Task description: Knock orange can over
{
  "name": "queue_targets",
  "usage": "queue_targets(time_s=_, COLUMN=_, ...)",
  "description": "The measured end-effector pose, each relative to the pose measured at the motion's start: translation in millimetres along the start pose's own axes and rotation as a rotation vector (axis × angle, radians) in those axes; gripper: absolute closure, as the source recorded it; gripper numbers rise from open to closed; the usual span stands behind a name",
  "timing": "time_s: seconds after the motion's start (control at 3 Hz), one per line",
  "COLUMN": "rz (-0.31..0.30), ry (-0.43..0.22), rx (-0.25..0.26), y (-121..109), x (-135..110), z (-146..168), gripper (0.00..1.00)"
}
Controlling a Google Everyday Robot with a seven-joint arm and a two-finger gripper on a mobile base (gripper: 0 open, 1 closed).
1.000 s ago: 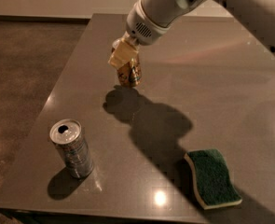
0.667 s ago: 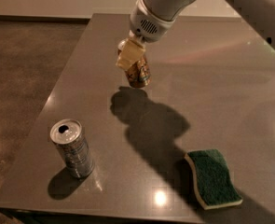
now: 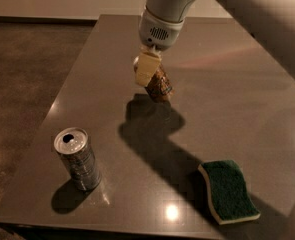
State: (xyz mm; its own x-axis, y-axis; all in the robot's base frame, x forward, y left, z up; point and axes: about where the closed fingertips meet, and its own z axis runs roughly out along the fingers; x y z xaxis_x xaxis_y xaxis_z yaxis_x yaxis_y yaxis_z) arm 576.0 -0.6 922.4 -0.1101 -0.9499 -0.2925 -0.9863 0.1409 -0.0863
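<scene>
The gripper (image 3: 148, 69), closed, holds the tilted orange can (image 3: 160, 87) above the table's (image 3: 227, 99) far middle.

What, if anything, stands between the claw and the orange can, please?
Nothing visible does. The claw is right against the upper end of the orange can, which is tilted above mid-table. The silver can and the sponge sit well away, near the table's front edge.
</scene>
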Motion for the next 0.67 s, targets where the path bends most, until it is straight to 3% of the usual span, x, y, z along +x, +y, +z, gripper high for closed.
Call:
queue_targets(time_s=0.33, rz=-0.034, ry=0.095, rx=-0.046, y=0.9, x=9.8, z=15.2, gripper=1.0)
queue_targets(time_s=0.67, rz=-0.05, ry=0.164, rx=-0.058, y=-2.6, x=16.5, z=25.2, gripper=0.82)
